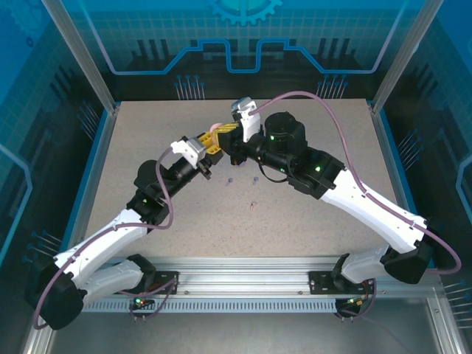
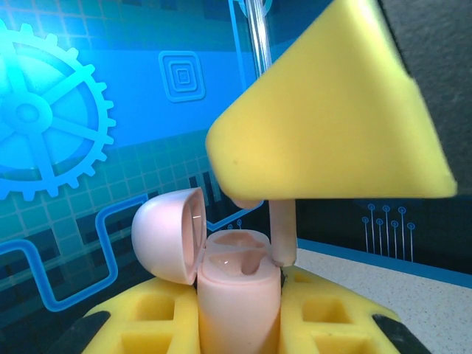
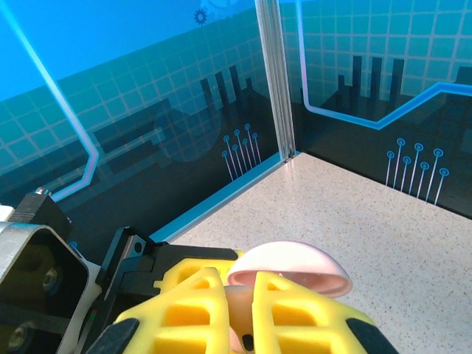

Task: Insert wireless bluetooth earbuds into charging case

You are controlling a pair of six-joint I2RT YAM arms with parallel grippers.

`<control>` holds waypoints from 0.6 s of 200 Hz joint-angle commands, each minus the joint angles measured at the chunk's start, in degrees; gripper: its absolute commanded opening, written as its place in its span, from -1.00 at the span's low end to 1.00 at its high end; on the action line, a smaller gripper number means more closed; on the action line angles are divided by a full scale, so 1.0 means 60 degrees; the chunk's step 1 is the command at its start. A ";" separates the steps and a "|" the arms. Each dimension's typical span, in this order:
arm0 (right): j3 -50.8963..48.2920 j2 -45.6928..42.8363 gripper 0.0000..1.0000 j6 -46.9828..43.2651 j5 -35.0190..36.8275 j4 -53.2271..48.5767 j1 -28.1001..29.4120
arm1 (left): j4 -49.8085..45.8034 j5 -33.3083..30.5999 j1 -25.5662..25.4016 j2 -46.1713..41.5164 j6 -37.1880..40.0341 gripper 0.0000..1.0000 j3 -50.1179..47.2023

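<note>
The open pink case (image 2: 237, 295) is closest to me, pinched in my left tool (image 2: 240, 313). A pink bud (image 2: 282, 232) hangs stem-down at its rim, pinched by my right tool (image 3: 240, 324). Two purple buds (image 1: 254, 179) lie on the desk (image 1: 310, 221) nearby.

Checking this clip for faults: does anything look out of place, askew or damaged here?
Nothing stands out. The pink case, lid open, sits upright in the left gripper; the right gripper holds a pink earbud with its stem at the case's rim. A few tiny loose buds lie apart on the table.
</note>
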 commanded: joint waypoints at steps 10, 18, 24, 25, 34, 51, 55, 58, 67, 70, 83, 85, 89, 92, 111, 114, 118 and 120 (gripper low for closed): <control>-0.0149 -0.0029 -0.79 0.0168 0.0215 0.0212 -0.0080 | 0.0080 0.0117 -0.0113 -0.0247 0.0122 -1.00 0.0376; -0.0177 -0.0039 -0.79 0.0195 0.0212 0.0223 -0.0113 | 0.0077 0.0136 -0.0118 -0.0243 0.0117 -1.00 0.0375; -0.0199 -0.0045 -0.79 0.0212 0.0195 0.0248 -0.0142 | 0.0087 0.0142 -0.0129 -0.0244 0.0121 -1.00 0.0375; -0.0202 -0.0047 -0.79 0.0213 0.0198 0.0252 -0.0137 | 0.0089 0.0141 -0.0127 -0.0245 0.0122 -1.00 0.0374; -0.0230 -0.0059 -0.80 0.0231 0.0205 0.0298 -0.0148 | 0.0066 0.0149 -0.0132 -0.0236 0.0121 -1.00 0.0391; -0.0240 -0.0050 -0.81 0.0272 0.0186 0.0348 -0.0204 | 0.0047 0.0154 -0.0156 -0.0262 0.0144 -1.00 0.0385; -0.0243 -0.0055 -0.81 0.0272 0.0186 0.0358 -0.0226 | 0.0047 0.0142 -0.0155 -0.0268 0.0144 -1.00 0.0383; -0.0238 -0.0054 -0.81 0.0270 0.0185 0.0359 -0.0220 | 0.0045 0.0147 -0.0158 -0.0275 0.0151 -1.00 0.0375; -0.0229 -0.0057 -0.81 0.0272 0.0197 0.0360 -0.0250 | 0.0043 0.0148 -0.0163 -0.0290 0.0152 -1.00 0.0364; -0.0235 -0.0054 -0.81 0.0279 0.0201 0.0359 -0.0254 | 0.0028 0.0141 -0.0159 -0.0291 0.0165 -1.00 0.0360; -0.0263 -0.0078 -0.82 0.0307 0.0191 0.0381 -0.0286 | 0.0024 0.0140 -0.0182 -0.0317 0.0174 -1.00 0.0346; -0.0264 -0.0071 -0.82 0.0321 0.0188 0.0386 -0.0291 | 0.0030 0.0140 -0.0173 -0.0312 0.0172 -1.00 0.0352; -0.0274 -0.0076 -0.82 0.0337 0.0155 0.0388 -0.0293 | 0.0025 0.0125 -0.0180 -0.0319 0.0154 -1.00 0.0352; -0.0277 -0.0060 -0.82 0.0344 0.0146 0.0388 -0.0304 | 0.0020 0.0138 -0.0178 -0.0320 0.0169 -1.00 0.0353; -0.0298 -0.0040 -0.83 0.0360 0.0131 0.0359 -0.0312 | 0.0018 0.0143 -0.0198 -0.0329 0.0177 -1.00 0.0360; -0.0309 -0.0043 -0.83 0.0360 0.0121 0.0359 -0.0317 | 0.0016 0.0140 -0.0188 -0.0338 0.0175 -1.00 0.0374; -0.0310 -0.0030 -0.83 0.0381 0.0123 0.0354 -0.0316 | 0.0018 0.0140 -0.0191 -0.0348 0.0180 -1.00 0.0374; -0.0309 -0.0026 -0.83 0.0387 0.0112 0.0365 -0.0328 | 0.0007 0.0140 -0.0197 -0.0349 0.0184 -1.00 0.0374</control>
